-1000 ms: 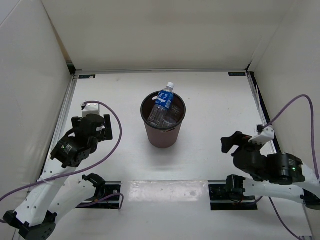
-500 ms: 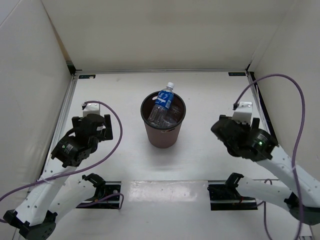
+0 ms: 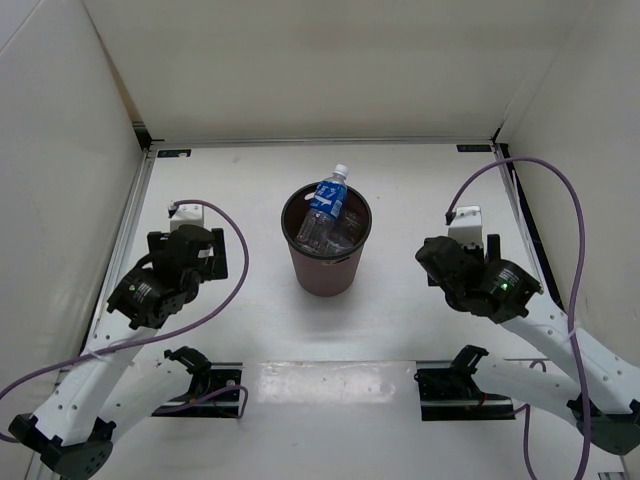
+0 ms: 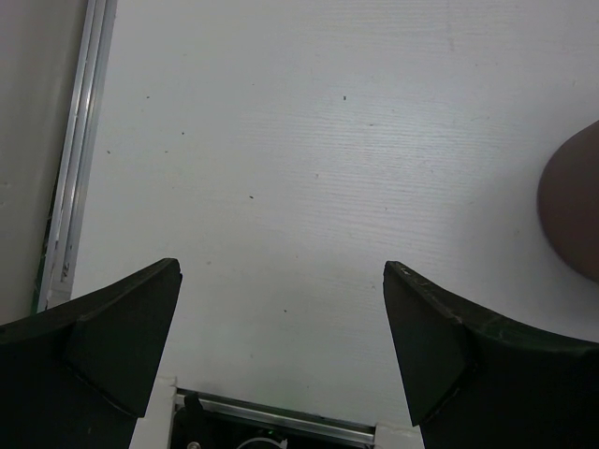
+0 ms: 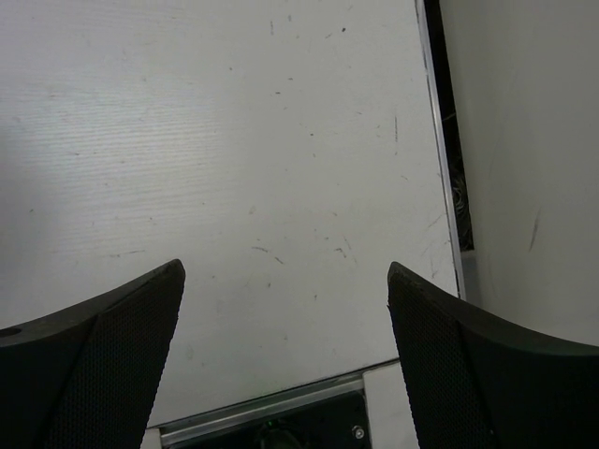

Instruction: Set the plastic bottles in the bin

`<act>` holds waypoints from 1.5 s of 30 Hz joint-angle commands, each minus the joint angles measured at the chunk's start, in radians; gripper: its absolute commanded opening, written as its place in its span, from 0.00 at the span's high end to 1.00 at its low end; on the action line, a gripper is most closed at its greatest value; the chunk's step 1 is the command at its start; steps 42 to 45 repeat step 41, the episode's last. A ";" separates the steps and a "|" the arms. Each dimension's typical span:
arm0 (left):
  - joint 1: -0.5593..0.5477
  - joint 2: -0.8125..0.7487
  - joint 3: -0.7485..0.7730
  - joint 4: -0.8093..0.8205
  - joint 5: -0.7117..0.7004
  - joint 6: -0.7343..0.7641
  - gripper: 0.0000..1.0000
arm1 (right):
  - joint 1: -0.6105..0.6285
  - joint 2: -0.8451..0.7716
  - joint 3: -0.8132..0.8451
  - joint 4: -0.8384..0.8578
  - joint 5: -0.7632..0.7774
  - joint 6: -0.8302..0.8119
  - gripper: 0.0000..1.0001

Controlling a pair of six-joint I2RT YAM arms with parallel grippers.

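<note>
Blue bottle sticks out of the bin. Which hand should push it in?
Right, narrowly. The left hand and right hand are both open, empty; the bottle leans toward the bin's far-right rim.

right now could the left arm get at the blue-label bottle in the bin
Probably yes: its open fingers face bare table, and the bottle pokes above the bin rim.

Bottles (image 3: pixel 327 205) in the bin (image 3: pixel 326 268) at table (image 3: pixel 400 190) centre — one arm left, one right.
</note>
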 commanded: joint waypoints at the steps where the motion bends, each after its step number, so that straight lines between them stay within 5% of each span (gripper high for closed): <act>1: 0.007 0.001 0.021 0.005 0.002 0.006 0.00 | 0.010 -0.021 -0.017 0.078 -0.031 -0.052 0.10; 9: 0.007 -0.009 0.021 0.005 0.003 0.003 0.00 | 0.047 0.046 -0.020 0.130 -0.183 -0.147 0.10; 15: 0.005 -0.016 0.016 0.008 0.006 0.003 0.00 | 0.190 0.036 -0.005 0.092 -0.085 -0.087 0.10; 45: 0.005 0.030 0.046 -0.046 -0.021 -0.017 0.00 | 0.035 -0.001 -0.016 0.121 -0.178 -0.141 0.10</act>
